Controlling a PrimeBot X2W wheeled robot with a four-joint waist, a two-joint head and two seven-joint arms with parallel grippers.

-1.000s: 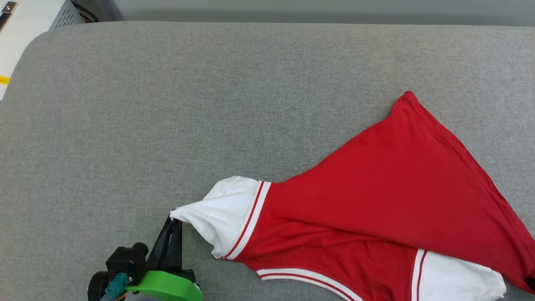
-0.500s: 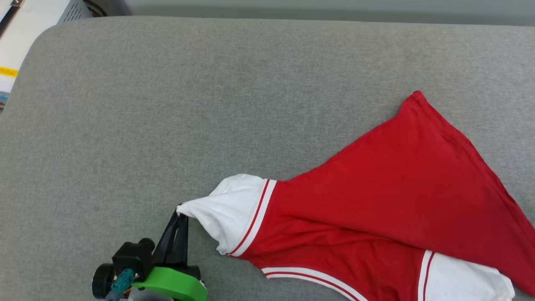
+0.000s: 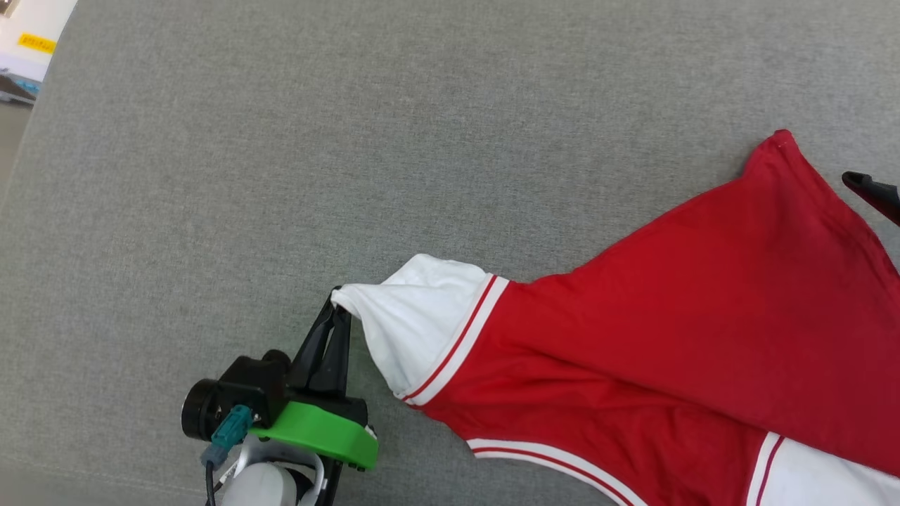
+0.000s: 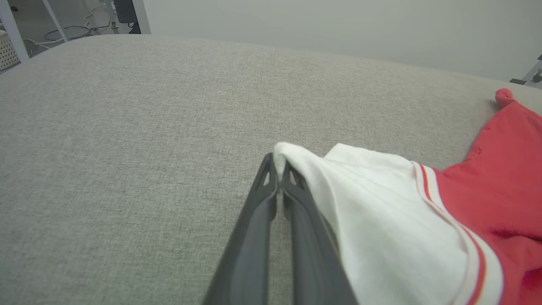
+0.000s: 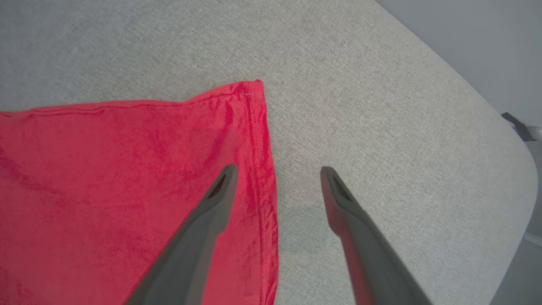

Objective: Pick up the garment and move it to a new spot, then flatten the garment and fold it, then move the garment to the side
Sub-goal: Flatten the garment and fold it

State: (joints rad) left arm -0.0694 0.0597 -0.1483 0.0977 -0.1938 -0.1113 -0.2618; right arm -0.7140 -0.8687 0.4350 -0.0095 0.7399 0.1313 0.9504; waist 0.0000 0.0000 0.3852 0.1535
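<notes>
Red garment [image 3: 668, 316]: long axis runs from sleeve [image 3: 422, 316] to hem corner [image 5: 250, 91]; left tool [image 3: 337, 299] pinches sleeve tip, right tool [image 5: 278, 170] gapes wide astride hem, nearest corner.

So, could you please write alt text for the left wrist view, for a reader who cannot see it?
The left gripper is shut on the tip of the white sleeve of the garment, over a grey surface. Its red body lies at the right, past striped trim.
</notes>
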